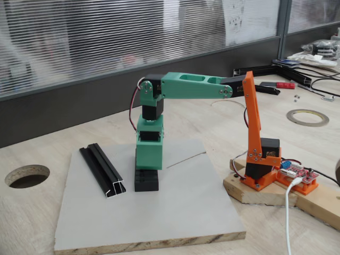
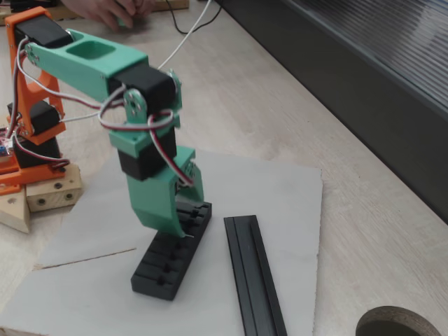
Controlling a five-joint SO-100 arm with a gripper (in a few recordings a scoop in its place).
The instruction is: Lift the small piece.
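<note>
My green gripper (image 1: 147,166) (image 2: 183,225) points straight down with its tips on the far end of a black ribbed block (image 1: 146,181) (image 2: 166,264) lying on a grey board (image 1: 175,212) (image 2: 280,189). The green fingers (image 2: 164,210) are open, though the front one hides the gap from overhead. The small piece is hidden; nothing silvery can be made out at the tips. A long black channel-shaped rail (image 1: 103,170) (image 2: 253,280) lies beside the block, apart from the gripper.
The arm's orange base (image 1: 260,164) (image 2: 28,119) stands on a wooden block (image 1: 249,188) (image 2: 42,196) at the board's edge, with cables around it. A round hole (image 1: 26,175) (image 2: 399,325) is cut in the table beyond the rail. A tape ring (image 1: 307,117) lies far off.
</note>
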